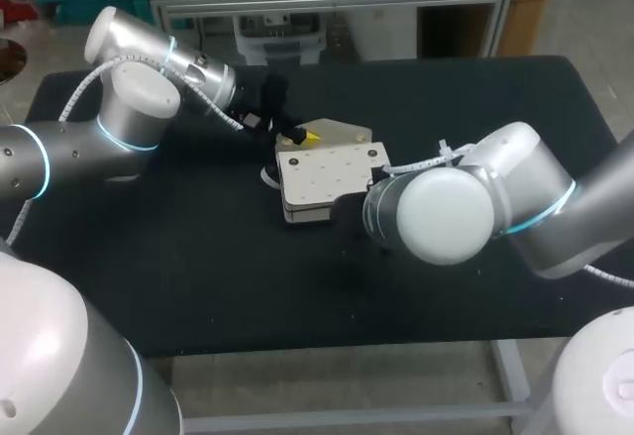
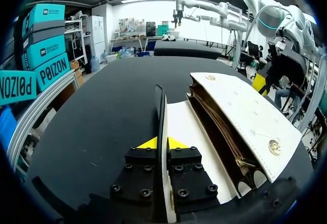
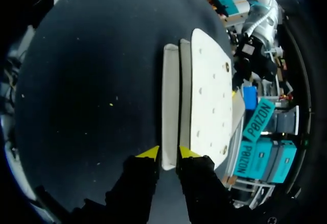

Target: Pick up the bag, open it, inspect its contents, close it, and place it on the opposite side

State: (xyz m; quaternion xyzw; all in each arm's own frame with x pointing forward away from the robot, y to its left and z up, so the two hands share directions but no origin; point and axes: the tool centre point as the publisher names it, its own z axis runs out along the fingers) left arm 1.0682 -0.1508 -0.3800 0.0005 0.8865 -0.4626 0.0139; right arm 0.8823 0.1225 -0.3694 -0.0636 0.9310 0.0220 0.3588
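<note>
The bag [image 1: 322, 177] is found at the middle of the table [image 1: 198, 286], held from one side. The left gripper [image 2: 162, 144] is clamped on the thin edge of the flap [image 2: 160, 106], with a finger pressed on each face. The right gripper [image 3: 169, 153] is part open at the near-right end of the bag. The mouth is seen open — the brown lining [image 2: 219, 127] is exposed. Picking up and opening can be judged as done, and inspection as in hand. Closing and placing on the opposite side are left — whether the bag is lifted off the table cannot be told.
</note>
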